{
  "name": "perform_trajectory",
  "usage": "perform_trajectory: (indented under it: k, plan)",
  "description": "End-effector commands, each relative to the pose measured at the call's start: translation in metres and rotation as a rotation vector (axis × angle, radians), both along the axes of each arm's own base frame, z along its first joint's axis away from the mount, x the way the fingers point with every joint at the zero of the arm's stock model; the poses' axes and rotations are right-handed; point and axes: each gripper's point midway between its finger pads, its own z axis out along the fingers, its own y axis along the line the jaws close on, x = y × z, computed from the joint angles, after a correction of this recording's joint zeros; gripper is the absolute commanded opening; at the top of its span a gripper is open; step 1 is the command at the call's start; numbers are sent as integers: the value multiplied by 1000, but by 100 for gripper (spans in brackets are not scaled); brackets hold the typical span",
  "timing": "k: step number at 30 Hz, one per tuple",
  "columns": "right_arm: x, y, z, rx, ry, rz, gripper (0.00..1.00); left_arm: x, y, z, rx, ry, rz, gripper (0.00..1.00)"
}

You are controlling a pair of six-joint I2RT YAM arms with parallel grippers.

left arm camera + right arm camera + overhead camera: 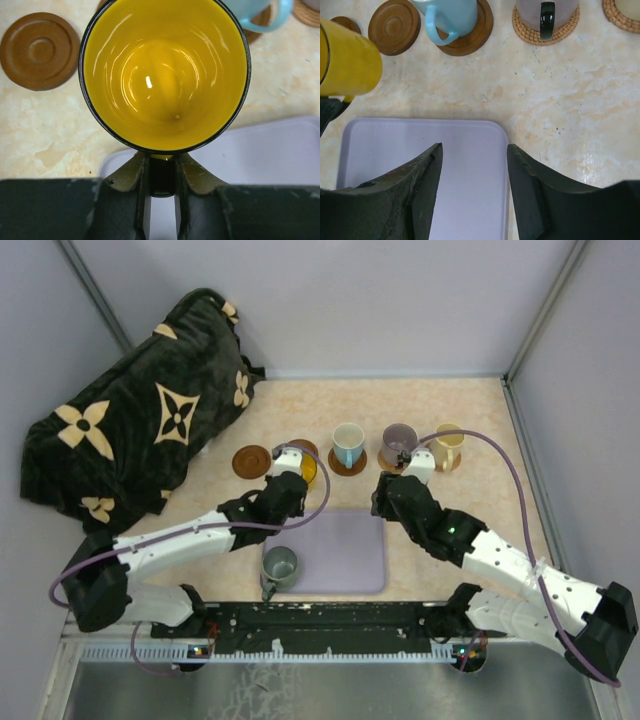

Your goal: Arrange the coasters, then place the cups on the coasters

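My left gripper (162,175) is shut on the dark handle of the yellow cup (165,75), which it holds just beyond the tray's far left corner (305,470). An empty dark brown coaster (252,461) lies to its left, and another coaster (303,447) peeks out behind it. The blue cup (347,444), the purple-grey cup (399,440) and the beige cup (448,445) each stand on a coaster in a row. The grey-green cup (279,566) stands at the tray's left edge. My right gripper (475,150) hangs open and empty over the tray's far right corner.
The lavender tray (345,550) lies between the two arms. A dark blanket with tan flowers (140,415) is heaped at the far left. Grey walls close in the table on three sides.
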Motion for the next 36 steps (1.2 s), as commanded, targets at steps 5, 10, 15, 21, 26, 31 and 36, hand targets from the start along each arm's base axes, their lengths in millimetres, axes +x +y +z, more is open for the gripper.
perform_trajectory:
  k: [5,10,15,21,26,31,36]
  plan:
    - [-8,-18,3,22,-28,-57,55,80,-17,19,-35,-66,202,0]
    - [-14,-26,-1,21,-19,-73,55,111,-12,7,-77,-31,221,0]
    - [-15,-27,-5,31,-15,-78,55,130,-9,6,-87,-27,234,0]
    - [-14,-21,-9,33,0,-66,55,138,-12,-4,-101,-1,225,0]
    - [-12,-18,-9,28,4,-58,54,141,-14,-13,-103,18,227,0]
    - [-12,-18,-10,23,6,-55,55,145,-15,-16,-101,25,234,0]
    - [-13,-18,-12,19,12,-55,55,149,-14,-16,-95,23,240,0]
